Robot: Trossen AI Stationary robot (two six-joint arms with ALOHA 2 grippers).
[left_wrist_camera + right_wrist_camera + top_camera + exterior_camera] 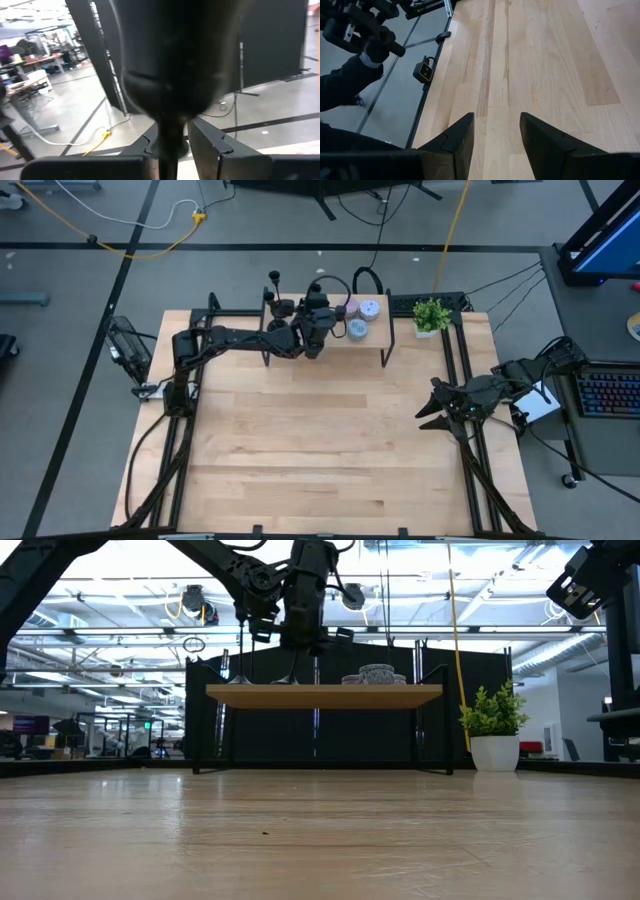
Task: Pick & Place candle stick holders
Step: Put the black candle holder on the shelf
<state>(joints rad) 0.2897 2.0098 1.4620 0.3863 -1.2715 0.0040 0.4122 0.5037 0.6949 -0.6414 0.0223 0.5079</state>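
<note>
At top center of the high view, left gripper [312,348] is over the raised shelf [375,340], fingers [212,145] opening around a candle stick holder [170,75] stem. Two more holders [278,305] stand at the shelf's left end. Right gripper [428,410] waits at right edge, fingers apart.

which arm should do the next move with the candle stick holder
The left. Its hand is over the raised shelf and opening around a candle stick holder, whose stem runs between its fingers. The right hand is open and empty, raised at the table's right edge.
</note>
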